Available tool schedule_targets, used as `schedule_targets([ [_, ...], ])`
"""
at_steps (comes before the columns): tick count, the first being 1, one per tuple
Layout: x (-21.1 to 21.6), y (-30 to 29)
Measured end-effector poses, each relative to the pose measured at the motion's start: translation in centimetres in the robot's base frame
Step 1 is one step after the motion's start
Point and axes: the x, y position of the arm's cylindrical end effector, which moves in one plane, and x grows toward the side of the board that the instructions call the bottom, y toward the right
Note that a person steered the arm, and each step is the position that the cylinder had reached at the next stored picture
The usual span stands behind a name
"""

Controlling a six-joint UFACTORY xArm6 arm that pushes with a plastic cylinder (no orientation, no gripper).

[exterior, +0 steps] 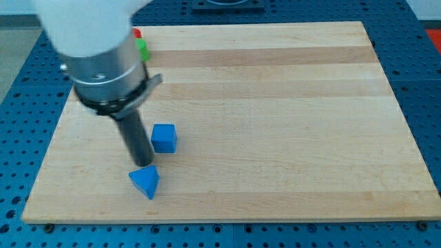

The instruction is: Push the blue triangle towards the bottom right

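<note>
**Rod tip set just above the blue triangle, lower left of the board**

On a pale wooden board (pixel 275 103) with long lengthwise grain bands, laid over a blue perforated metal bench (pixel 424 83), sits everything that matters. Beyond the bench a strip of grey floor shows at the view's top corners.

I carry no fingers, so nothing spreads or pinches; I end in a straight dark rod, and my tip (pixel 143 165) stands on the wood. Directly below my tip, touching or almost touching it, lies the blue triangle block (pixel 145 182), near the board's bottom edge on the view's left. Its flat upper edge faces my tip and one corner points toward the view's bottom, slightly rightward; its long axis runs roughly from that upper edge down to that corner.

Up and to the right of my tip, just beside the rod's shaft, sits a blue cube-like block (pixel 164 138), apart from the triangle. Both look like smooth, matte, solid-coloured pieces with crisp edges.

Far above my tip, by the board's top left, a green block (pixel 142 48) and a red block (pixel 137 32) peek out beside the arm's white and silver housing (pixel 103 48); their shapes are mostly hidden.
</note>
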Motion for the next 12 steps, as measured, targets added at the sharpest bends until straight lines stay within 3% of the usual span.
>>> schedule_targets([
  [1,3.2,-4.7],
  [2,6.2,-3.6],
  [3,5.0,1.4],
  [6,-6.3,17.2],
  [7,-7.7,21.0],
  [10,-3.3,11.6],
  [12,-2.5,16.1],
])
